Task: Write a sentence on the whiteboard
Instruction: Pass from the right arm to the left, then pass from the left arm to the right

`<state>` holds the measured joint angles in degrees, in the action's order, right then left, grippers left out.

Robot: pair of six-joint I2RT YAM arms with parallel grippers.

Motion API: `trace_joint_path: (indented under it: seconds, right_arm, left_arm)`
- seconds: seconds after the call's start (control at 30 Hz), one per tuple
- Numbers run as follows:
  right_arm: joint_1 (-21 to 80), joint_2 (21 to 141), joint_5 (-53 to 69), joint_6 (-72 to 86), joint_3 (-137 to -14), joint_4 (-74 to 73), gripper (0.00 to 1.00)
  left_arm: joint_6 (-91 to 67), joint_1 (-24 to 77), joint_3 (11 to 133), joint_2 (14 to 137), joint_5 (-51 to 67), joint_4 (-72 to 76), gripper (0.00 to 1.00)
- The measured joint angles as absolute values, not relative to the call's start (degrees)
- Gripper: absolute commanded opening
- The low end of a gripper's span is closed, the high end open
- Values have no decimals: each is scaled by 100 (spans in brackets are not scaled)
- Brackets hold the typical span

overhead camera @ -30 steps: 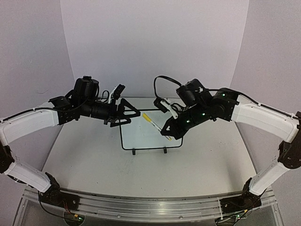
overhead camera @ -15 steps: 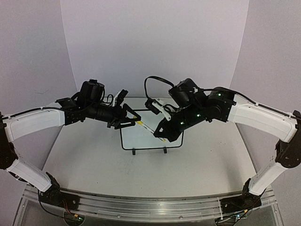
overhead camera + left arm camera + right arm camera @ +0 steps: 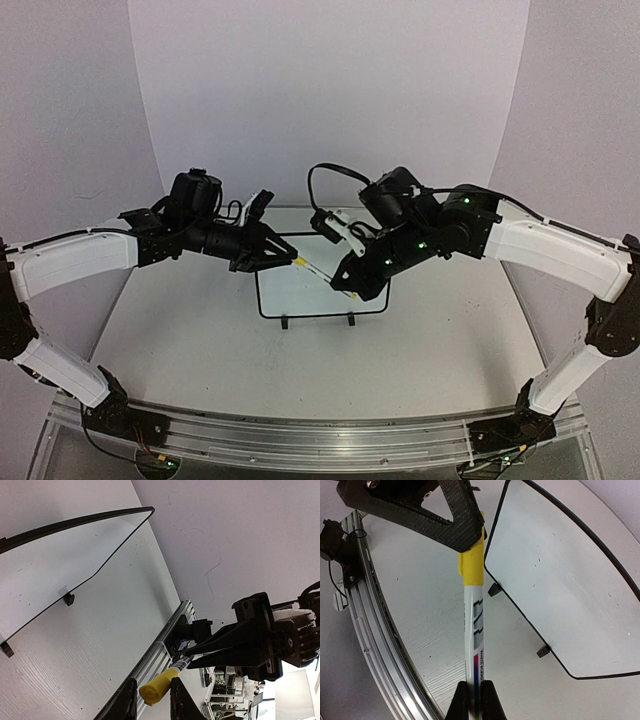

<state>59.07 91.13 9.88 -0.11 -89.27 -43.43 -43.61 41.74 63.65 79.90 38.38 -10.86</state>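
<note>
The whiteboard (image 3: 296, 292) stands on two small feet at mid-table, black-framed, and no sentence is in view on its white face (image 3: 560, 580). Above it my right gripper (image 3: 345, 283) is shut on the tail of a white marker (image 3: 476, 630), which points left. The marker's yellow cap (image 3: 155, 690) sits between the fingers of my left gripper (image 3: 292, 256), which has shut on it from the left. In the left wrist view the board (image 3: 50, 565) lies far below, apart from both grippers.
A metal rail (image 3: 300, 440) with the arm bases runs along the table's near edge. White walls close the back and sides. The board's small black feet (image 3: 494, 589) rest on the white tabletop.
My left gripper has moved right to the marker and its jaws have closed from wide open onto the yellow cap. The right gripper shifted the marker slightly left and then held still.
</note>
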Motion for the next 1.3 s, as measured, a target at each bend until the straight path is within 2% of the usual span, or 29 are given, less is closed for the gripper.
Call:
trace_joint_path:
  seconds: [0.33,0.4,0.53,0.67,0.73,0.87,0.9,1.0,1.03,1.17,1.3]
  right_arm:
    - [5907,9174,991,-106,-8938,-4364,0]
    - [5907,9178,990,-112,-8945,-4363,0]
    - [5907,9187,981,-118,-8962,-4393,0]
    - [5901,9217,940,-124,-8962,-4457,1]
    - [5902,9218,924,-101,-8962,-4445,16]
    - [5899,9203,944,104,-8955,-4266,16]
    - [5886,9167,963,174,-8920,-4147,20]
    - [5840,8978,997,368,-8721,-3812,55]
    - [5812,8889,1001,443,-8637,-3718,64]
    - [5568,8503,1034,809,-8287,-3296,78]
    - [5080,7932,1257,1590,-7542,-2345,86]
  left_arm:
    - [-4432,4174,6302,8001,4105,-960,18]
    - [-4463,4174,6294,8016,4161,-935,15]
    - [-4505,4175,6292,8058,4306,-835,1]
    - [-4523,4194,6285,8064,4384,-701,0]
    - [-4542,4195,6269,8060,4359,-655,0]
    - [-4632,4195,6073,7955,4086,-461,0]
    - [-4682,4195,5962,7880,3976,-368,0]
    - [-4852,4195,5687,7650,3710,-129,0]
    - [-4904,4195,5637,7589,3645,-57,0]
    - [-5039,4195,5481,7341,3378,271,0]
    - [-5191,4195,5300,7086,3132,712,0]
